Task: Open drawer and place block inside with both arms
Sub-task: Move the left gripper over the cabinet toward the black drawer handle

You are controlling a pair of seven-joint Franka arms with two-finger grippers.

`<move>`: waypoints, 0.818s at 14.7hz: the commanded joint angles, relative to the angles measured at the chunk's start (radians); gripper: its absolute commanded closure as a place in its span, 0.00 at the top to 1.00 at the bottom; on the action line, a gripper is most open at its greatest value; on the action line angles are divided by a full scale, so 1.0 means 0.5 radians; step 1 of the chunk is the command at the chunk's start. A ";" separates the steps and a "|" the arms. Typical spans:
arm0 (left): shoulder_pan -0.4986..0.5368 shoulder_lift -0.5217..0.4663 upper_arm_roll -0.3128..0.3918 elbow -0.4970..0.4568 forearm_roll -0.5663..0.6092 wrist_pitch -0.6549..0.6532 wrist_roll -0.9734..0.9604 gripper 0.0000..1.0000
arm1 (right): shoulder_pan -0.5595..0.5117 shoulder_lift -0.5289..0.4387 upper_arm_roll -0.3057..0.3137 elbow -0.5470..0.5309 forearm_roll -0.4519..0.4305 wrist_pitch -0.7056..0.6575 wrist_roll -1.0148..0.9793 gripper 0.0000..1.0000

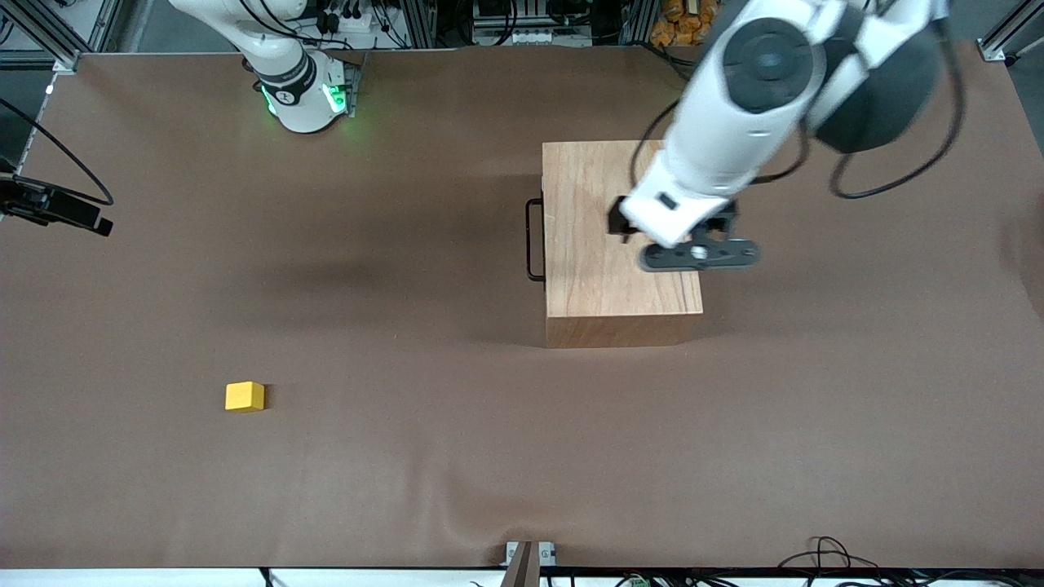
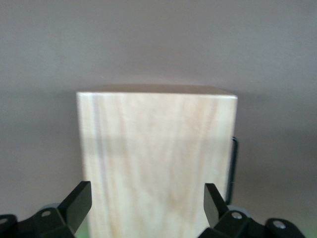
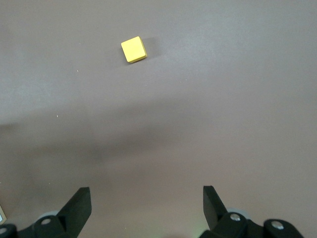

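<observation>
Brown matting covers the table (image 1: 457, 456). The opening step is judged barely begun: the left gripper (image 2: 146, 206), fingers spread, is held over the wooden box (image 1: 603, 244), whose drawer is shut (contents unseen). Its black handle (image 1: 534, 240) must be grasped next. The block (image 1: 245, 396) lies nearer the camera, toward the right arm's end, below the right gripper (image 3: 146, 206), spread and empty.

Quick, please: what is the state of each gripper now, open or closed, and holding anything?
Left gripper: open, holding nothing, over the large light-wood box.
Right gripper: open, holding nothing, above the brown table, small yellow block in its view.
</observation>
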 commanded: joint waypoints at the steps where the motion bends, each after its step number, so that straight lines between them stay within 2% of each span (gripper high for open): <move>1: -0.290 0.147 0.119 0.209 0.024 -0.023 -0.268 1.00 | -0.010 -0.027 0.008 -0.005 -0.020 -0.014 0.027 1.00; 3: -0.566 0.315 0.308 0.332 0.024 -0.002 -0.471 1.00 | -0.007 -0.027 0.008 -0.005 -0.020 -0.014 0.027 1.00; 4: -0.714 0.401 0.446 0.378 0.021 0.041 -0.539 1.00 | -0.010 -0.027 0.008 -0.005 -0.020 -0.020 0.027 1.00; 6: -0.926 0.509 0.609 0.391 0.018 0.136 -0.649 1.00 | -0.013 -0.027 0.005 -0.005 -0.020 -0.020 0.027 1.00; 9: -1.028 0.604 0.625 0.388 0.017 0.179 -0.778 1.00 | -0.010 -0.005 0.005 -0.051 -0.020 0.017 0.027 1.00; 12: -1.120 0.681 0.702 0.388 0.021 0.192 -0.788 1.00 | -0.013 -0.024 0.005 -0.085 -0.020 -0.007 0.027 1.00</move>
